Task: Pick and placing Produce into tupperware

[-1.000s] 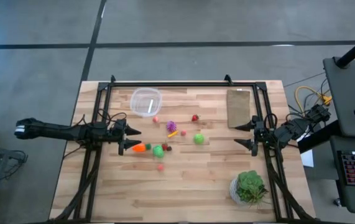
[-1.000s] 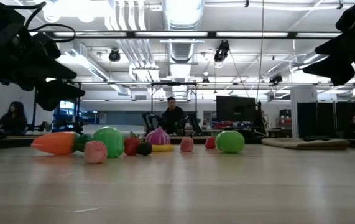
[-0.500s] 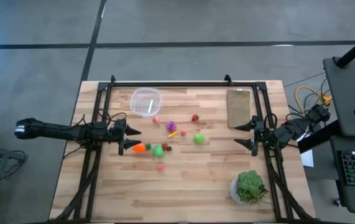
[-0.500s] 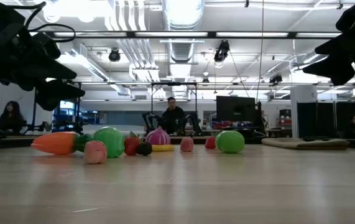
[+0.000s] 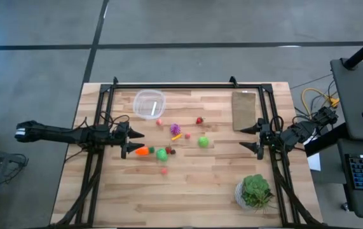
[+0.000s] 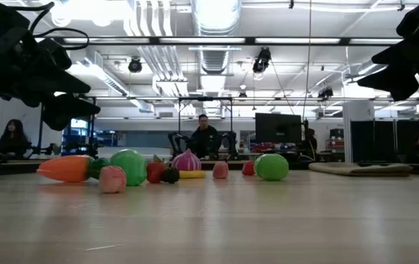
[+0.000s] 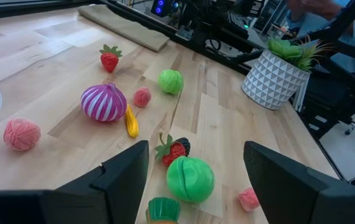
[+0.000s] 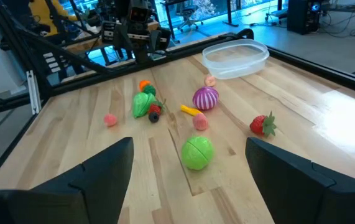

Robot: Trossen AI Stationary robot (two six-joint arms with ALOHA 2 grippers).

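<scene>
While container [image 5: 149,104] sat empty at upper left of worktop [image 5: 187,191], produce lay mid-frame: carrot [image 5: 142,151] beside left gripper [image 5: 135,142], jaws spread, holding nothing. Best first pick: carrot, gripped across its body. Right gripper [image 5: 250,137], centre right, spread, empty.

Clear plastic tupperware [image 5: 149,104], wooden table [image 5: 194,191]

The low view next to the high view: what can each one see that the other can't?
Only the low view shows the room behind the table: ceiling lights and a seated person. Only the high view shows the clear tupperware and the potted plant. Both show the orange carrot, the green balls, and the open left tool and right tool above the table.
</scene>
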